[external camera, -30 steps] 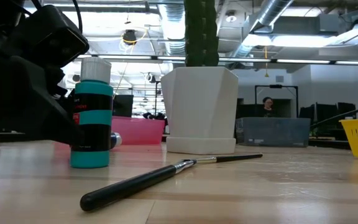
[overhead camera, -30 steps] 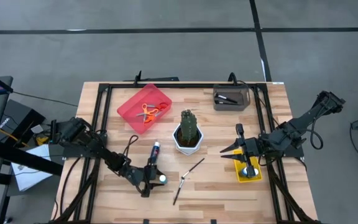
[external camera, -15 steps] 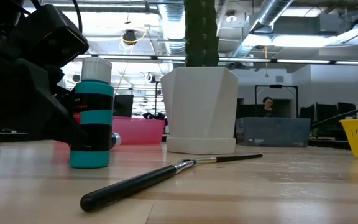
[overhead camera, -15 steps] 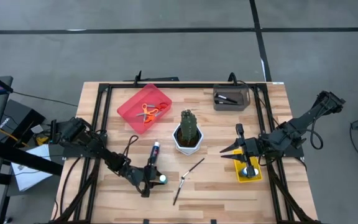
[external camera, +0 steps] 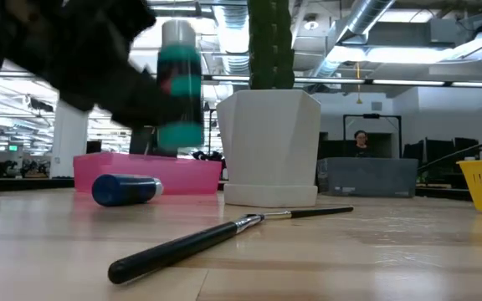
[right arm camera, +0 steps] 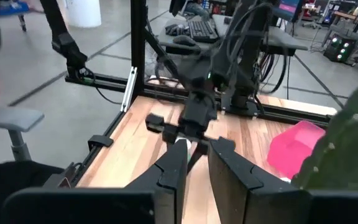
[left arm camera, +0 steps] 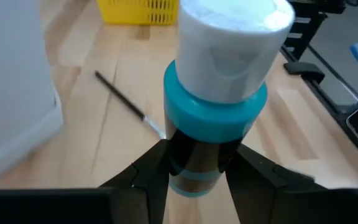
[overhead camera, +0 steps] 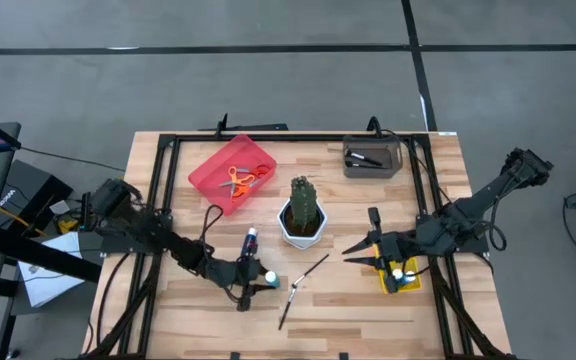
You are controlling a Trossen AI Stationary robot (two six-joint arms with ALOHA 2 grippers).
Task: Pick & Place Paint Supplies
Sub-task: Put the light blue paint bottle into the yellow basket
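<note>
Above the bench [overhead camera: 368, 310], your left gripper [overhead camera: 255, 285] has its jaws clenched on a bottle [overhead camera: 267, 279]. Right gripper [overhead camera: 360, 249]: jaws released. Scissors [overhead camera: 238, 180] are binned; another bottle [overhead camera: 251, 241] and brush [overhead camera: 303, 282] remain, so roughly halfway.

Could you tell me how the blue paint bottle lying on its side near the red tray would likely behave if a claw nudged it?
The blue paint bottle is round and lies on its side on the wooden table, so it would probably roll rather than slide. It looks small, so likely light and easily displaced. Its smooth body may slip unless it is gripped squarely across the body.
</note>
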